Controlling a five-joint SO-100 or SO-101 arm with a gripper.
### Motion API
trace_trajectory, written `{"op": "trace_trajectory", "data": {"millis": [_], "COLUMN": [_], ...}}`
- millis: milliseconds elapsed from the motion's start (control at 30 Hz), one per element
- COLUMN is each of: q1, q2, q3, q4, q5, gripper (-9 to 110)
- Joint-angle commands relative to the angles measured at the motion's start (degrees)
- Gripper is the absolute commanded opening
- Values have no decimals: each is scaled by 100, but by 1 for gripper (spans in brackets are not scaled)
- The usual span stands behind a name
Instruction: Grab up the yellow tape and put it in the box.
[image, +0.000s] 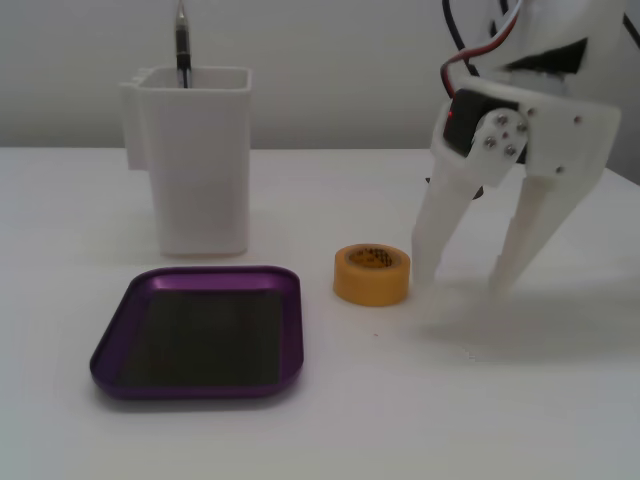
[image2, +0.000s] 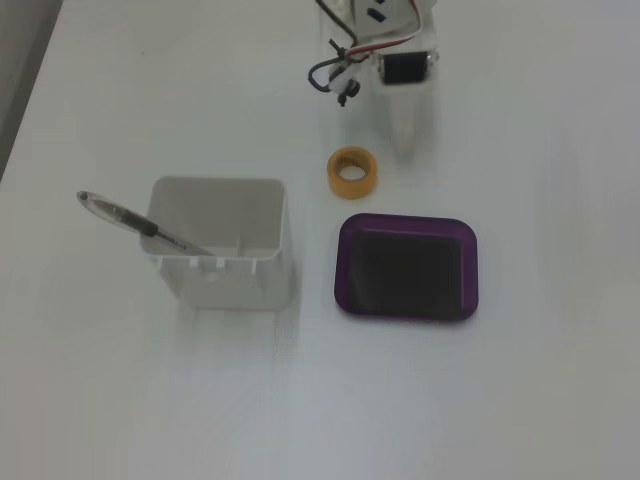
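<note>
The yellow tape (image: 371, 273) lies flat on the white table, hollow core up, just right of the box (image: 195, 388), a shallow purple tray with a dark, empty bottom. My white gripper (image: 467, 278) points down to the right of the tape. It is open and empty, its fingertips are a little above the table, and the near fingertip (image: 430, 268) is a little way from the roll. In the fixed view from above, the tape (image2: 354, 172) lies just above the box (image2: 343, 270), and the gripper (image2: 397, 122) reaches in from the top edge, pale against the table.
A tall white square container (image: 195, 165) with a pen (image: 182, 45) stands behind the box. In the view from above, the container (image2: 222, 250) stands left of the box. Red and black cables (image2: 340, 72) hang at the arm.
</note>
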Motion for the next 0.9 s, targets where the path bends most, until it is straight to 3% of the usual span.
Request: {"op": "trace_trajectory", "data": {"millis": [0,300,867], "q1": [70,940,1099], "q2": [396,-229,-448], "q3": [-633,-800,-158], "q4": [132,53,-756], "q5": [-26,-396,-624], "gripper": [17,17,17]}}
